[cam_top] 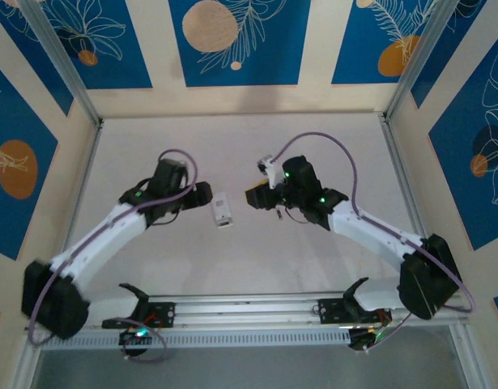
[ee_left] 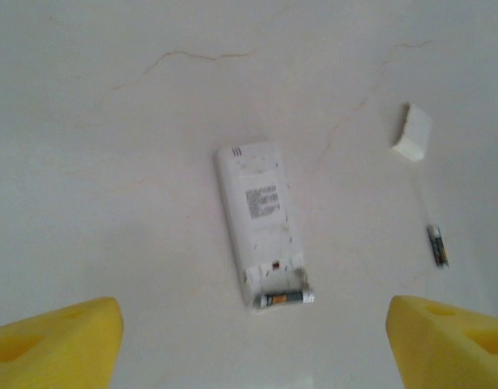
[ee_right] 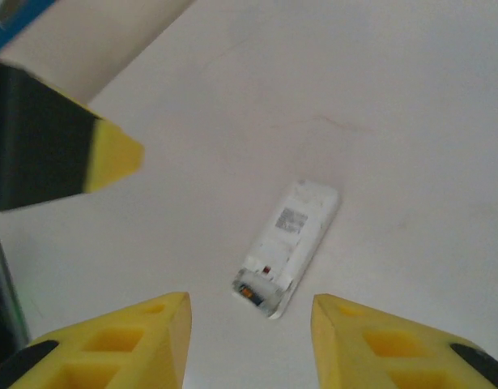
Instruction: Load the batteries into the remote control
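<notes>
Top view: the remote control lay on the white table at centre frame. The left gripper sat just to its left and the right gripper just to its right. Neither touched it.

Left wrist view: the remote lay at centre frame, label side up, with its battery bay uncovered at the lower end. The first battery lay crosswise at that end; whether it was fully seated could not be told. The second battery lay loose on the table at right of frame, well apart from the remote. A small white piece lay at upper right. The left gripper's yellow fingertips stood wide apart in the lower corners, nothing between them.

Right wrist view: the remote lay tilted at lower centre, bay end down. The right gripper's yellow fingertips stood partly spread below it, holding nothing.
</notes>
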You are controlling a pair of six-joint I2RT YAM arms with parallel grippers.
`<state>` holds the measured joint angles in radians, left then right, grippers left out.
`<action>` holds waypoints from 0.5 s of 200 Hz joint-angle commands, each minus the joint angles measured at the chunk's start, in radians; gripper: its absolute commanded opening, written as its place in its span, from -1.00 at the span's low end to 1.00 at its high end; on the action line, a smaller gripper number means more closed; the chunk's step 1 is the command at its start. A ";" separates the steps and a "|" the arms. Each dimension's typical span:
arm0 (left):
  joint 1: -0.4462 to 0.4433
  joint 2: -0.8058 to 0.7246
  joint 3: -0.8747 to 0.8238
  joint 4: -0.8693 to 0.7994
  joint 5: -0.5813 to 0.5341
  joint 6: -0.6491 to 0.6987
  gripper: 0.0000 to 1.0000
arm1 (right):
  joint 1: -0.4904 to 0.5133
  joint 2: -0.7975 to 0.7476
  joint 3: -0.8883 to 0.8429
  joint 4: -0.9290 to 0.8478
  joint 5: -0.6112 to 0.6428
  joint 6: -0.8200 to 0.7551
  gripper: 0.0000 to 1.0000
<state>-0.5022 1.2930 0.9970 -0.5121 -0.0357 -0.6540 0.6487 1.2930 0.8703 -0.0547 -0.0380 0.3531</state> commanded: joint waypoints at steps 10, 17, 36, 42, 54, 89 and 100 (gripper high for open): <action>-0.041 0.246 0.165 -0.011 -0.042 -0.041 0.56 | -0.002 -0.039 -0.092 -0.080 0.117 0.461 -0.14; -0.044 0.303 0.197 -0.011 -0.053 -0.042 0.54 | 0.002 -0.045 -0.095 -0.103 0.115 0.464 -0.15; -0.053 0.436 0.271 -0.011 -0.049 -0.038 0.51 | 0.005 -0.053 -0.091 -0.160 0.110 0.468 -0.15; -0.057 0.473 0.293 -0.014 -0.049 -0.039 0.51 | 0.006 -0.056 -0.089 -0.174 0.112 0.468 -0.15; -0.061 0.520 0.323 -0.022 -0.060 -0.044 0.51 | 0.008 -0.064 -0.089 -0.189 0.115 0.467 -0.15; -0.062 0.635 0.429 -0.136 -0.111 -0.025 0.55 | 0.009 -0.083 -0.095 -0.211 0.115 0.450 -0.15; -0.060 0.664 0.465 -0.178 -0.125 -0.009 0.55 | 0.008 -0.090 -0.103 -0.209 0.113 0.451 -0.13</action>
<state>-0.5545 1.9076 1.3693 -0.5686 -0.0998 -0.6819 0.6487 1.2316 0.7757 -0.2329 0.0608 0.7807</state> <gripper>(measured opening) 0.773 0.428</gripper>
